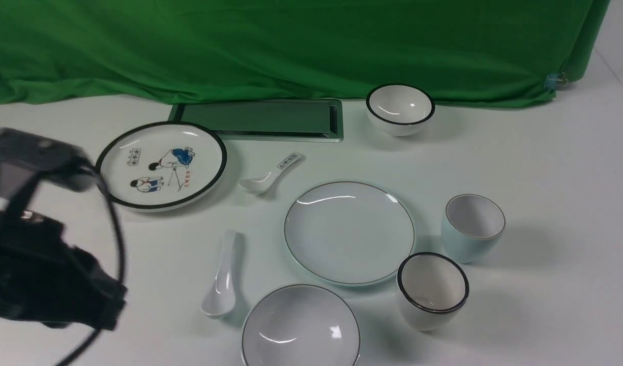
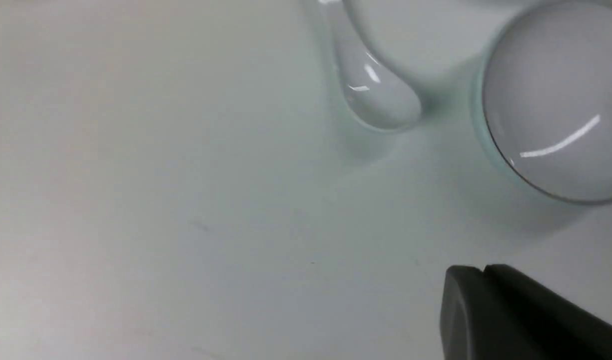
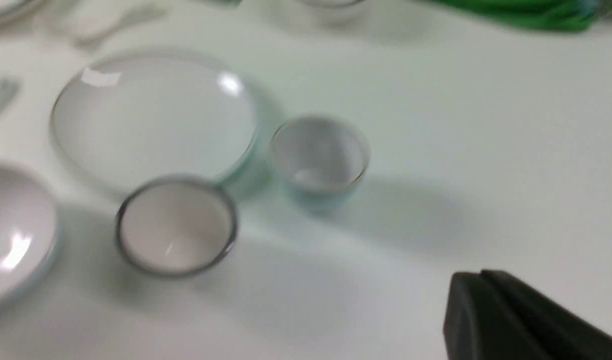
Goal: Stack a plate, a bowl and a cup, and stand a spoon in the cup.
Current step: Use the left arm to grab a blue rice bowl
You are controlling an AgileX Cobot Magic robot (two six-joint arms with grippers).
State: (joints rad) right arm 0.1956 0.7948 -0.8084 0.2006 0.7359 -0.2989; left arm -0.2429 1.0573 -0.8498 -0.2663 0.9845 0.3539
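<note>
I saw left jaws closed, empty, near spoon (image 2: pixel 375 95), bowl (image 2: pixel 555 100); right jaws closed, empty, over counter (image 3: pixel 485 125); plate (image 3: pixel 151 115), cup (image 3: pixel 320 155) just apart.

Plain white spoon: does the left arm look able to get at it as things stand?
Probably yes. The spoon lies flat on bare table, nothing between it and the left gripper; the bowl sits close beside its scoop, and the jaws are shut.
</note>
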